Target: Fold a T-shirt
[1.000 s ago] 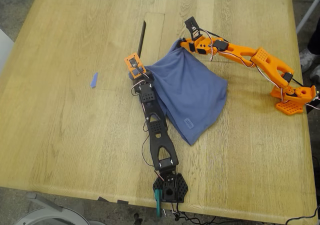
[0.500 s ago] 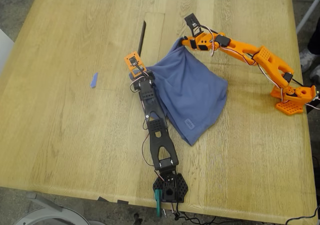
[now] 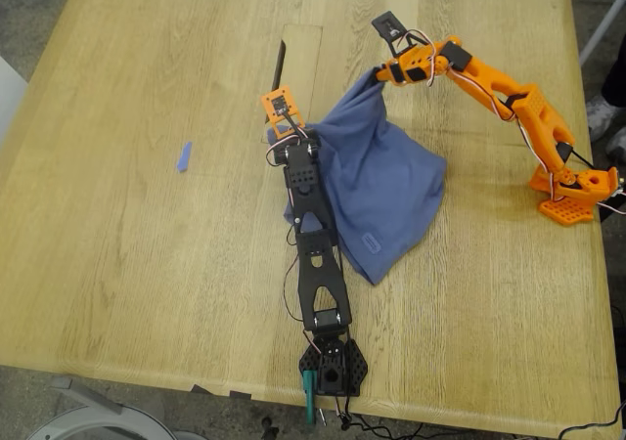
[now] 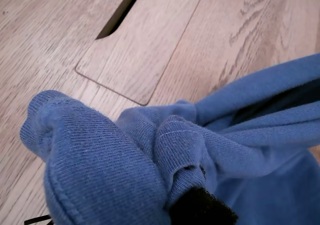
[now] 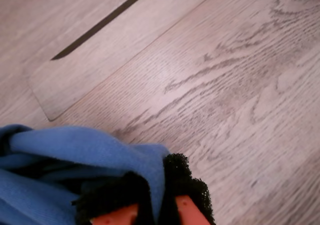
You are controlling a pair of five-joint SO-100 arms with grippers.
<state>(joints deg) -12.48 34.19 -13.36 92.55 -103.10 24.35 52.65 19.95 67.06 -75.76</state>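
Observation:
The slate-blue T-shirt lies bunched on the wooden table, its far edge lifted between two grippers. My first gripper, on the black arm, is shut on a bunched corner of the shirt; only a black pad of the gripper shows under the fabric. My second gripper, on the orange arm, is shut on the other corner, with the fabric pinched between its black-padded orange fingers. The shirt's print is visible.
A tiny purple strip lies on the table toward the exterior view's left. A dark slot and an inlaid panel lie just beyond the grippers. The arm bases stand at the near edge and the right edge.
Both grippers have moved toward the far side and the exterior view's right, carrying the shirt's held corners. The lifted edge now stands higher and more stretched.

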